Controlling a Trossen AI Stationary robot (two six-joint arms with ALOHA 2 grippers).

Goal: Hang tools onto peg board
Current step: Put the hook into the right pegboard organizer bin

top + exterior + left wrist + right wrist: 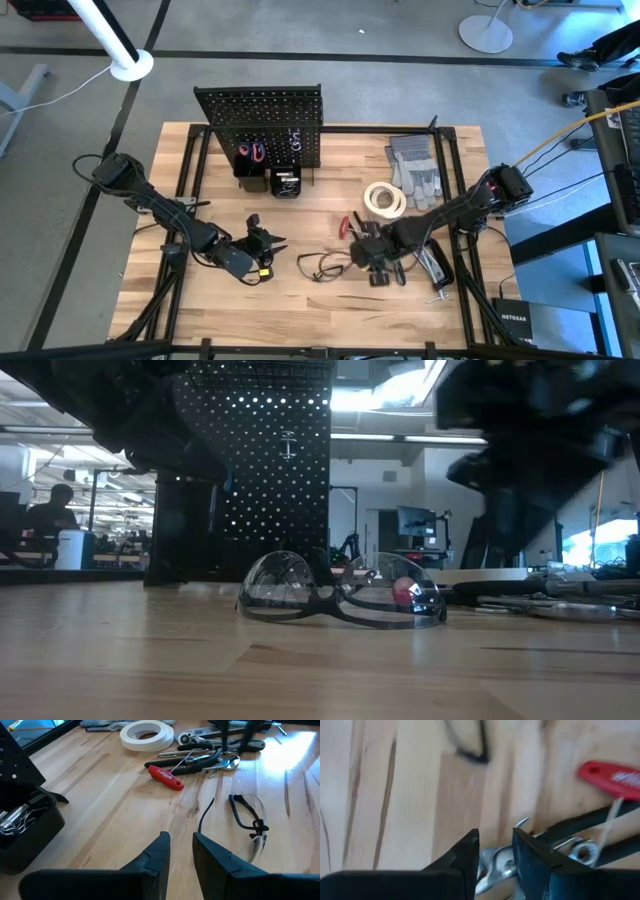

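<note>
Perforated black metal peg board (262, 122) upright, far | clear-lensed safety glasses (340, 592) on wood-plank tabletop (300, 300) | right gripper (495, 851) slightly spread over shiny pliers (495, 865) | left gripper (179, 847) slightly spread, empty.

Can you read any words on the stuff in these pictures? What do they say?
"wiha" on the red tool handle lying on the table.
"NETGEAR" on the black box beside the table's edge.
The white marks on the peg board are too small to read.
</note>
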